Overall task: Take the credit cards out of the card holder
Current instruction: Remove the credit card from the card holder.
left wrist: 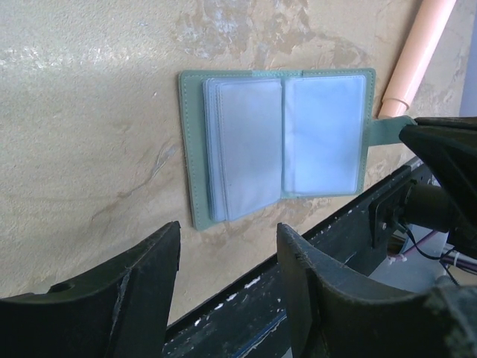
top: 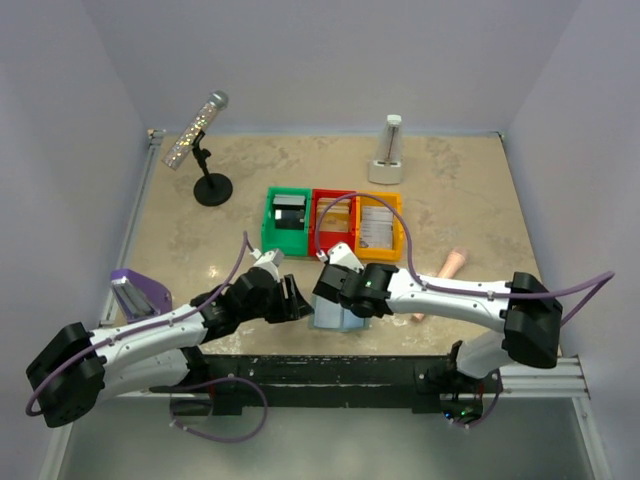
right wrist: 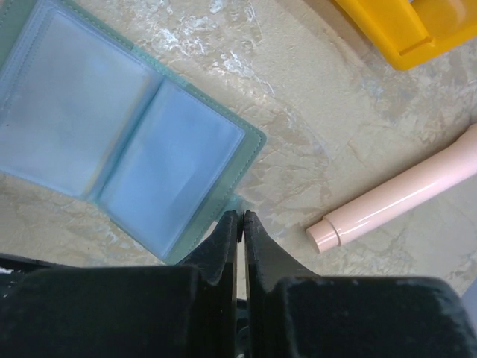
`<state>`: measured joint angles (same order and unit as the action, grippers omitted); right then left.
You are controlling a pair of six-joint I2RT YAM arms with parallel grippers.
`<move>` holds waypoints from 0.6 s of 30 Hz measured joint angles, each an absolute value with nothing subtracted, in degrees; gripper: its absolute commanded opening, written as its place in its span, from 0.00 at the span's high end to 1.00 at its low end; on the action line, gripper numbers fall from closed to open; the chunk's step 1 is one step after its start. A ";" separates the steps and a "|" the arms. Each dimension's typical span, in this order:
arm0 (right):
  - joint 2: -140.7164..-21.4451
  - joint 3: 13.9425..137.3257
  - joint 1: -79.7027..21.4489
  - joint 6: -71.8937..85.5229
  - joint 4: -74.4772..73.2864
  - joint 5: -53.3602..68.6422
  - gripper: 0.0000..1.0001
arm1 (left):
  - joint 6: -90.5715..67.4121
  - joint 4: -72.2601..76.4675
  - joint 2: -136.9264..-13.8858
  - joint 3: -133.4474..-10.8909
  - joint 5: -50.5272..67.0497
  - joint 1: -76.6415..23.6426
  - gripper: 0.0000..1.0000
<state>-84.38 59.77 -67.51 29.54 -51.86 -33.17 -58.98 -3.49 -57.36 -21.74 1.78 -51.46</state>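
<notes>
Desk [top: 450, 190] with a mottled beige top fills the overhead view. The card holder [top: 338, 320] lies open near the front edge, below a row of three bins: a green bin [top: 266, 222], a red bin [top: 333, 192] and a yellow bin [top: 400, 225]. Pale credit cards [top: 374, 230] sit in the yellow bin, and a dark one lies in the green bin. The left gripper [top: 293, 298] sits just left of the holder; the right gripper [top: 322, 296] reaches over it from the right. A pink tube [top: 442, 272] lies right of the holder, a glittery microphone [top: 197, 130] stands at the back left, and a white upright object [top: 387, 150] stands at the back.

From the left wrist, the holder lies flat with both clear pocket panels face up, pale and blank; whether any card sits inside I cannot tell. A small tab [left wrist: 384, 128] juts from its right edge, and the black tip of the right gripper covers the tab's end. The left gripper's fingers [left wrist: 149, 283] stand wide apart, holding nothing, just short of the holder's near edge.

From the right wrist, the right gripper is pressed almost together, only a thin slit showing, clamped on the tab at the holder's edge. The holder spreads to the upper left. The pink tube lies to the right, apart from it, and a corner of the yellow bin shows at the top right.
</notes>
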 measured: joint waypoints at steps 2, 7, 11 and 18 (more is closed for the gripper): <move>-83.57 59.68 -67.51 30.11 -51.86 -32.38 1.00 | -58.96 -3.51 -57.43 -21.74 1.80 -51.46 0.41; -81.28 58.87 -67.51 31.42 -51.79 -30.17 1.00 | -58.94 -3.51 -57.76 -22.09 1.89 -51.46 0.41; -78.32 57.23 -67.51 32.60 -50.83 -27.44 1.00 | -58.92 -3.53 -57.78 -22.13 1.93 -51.46 0.39; -69.21 51.11 -67.51 34.28 -47.68 -24.12 1.00 | -58.33 -3.46 -58.02 -22.13 1.93 -51.46 0.38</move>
<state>-69.21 51.11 -67.51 34.28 -47.68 -24.12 -58.33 -3.46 -58.02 -22.13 1.93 -51.46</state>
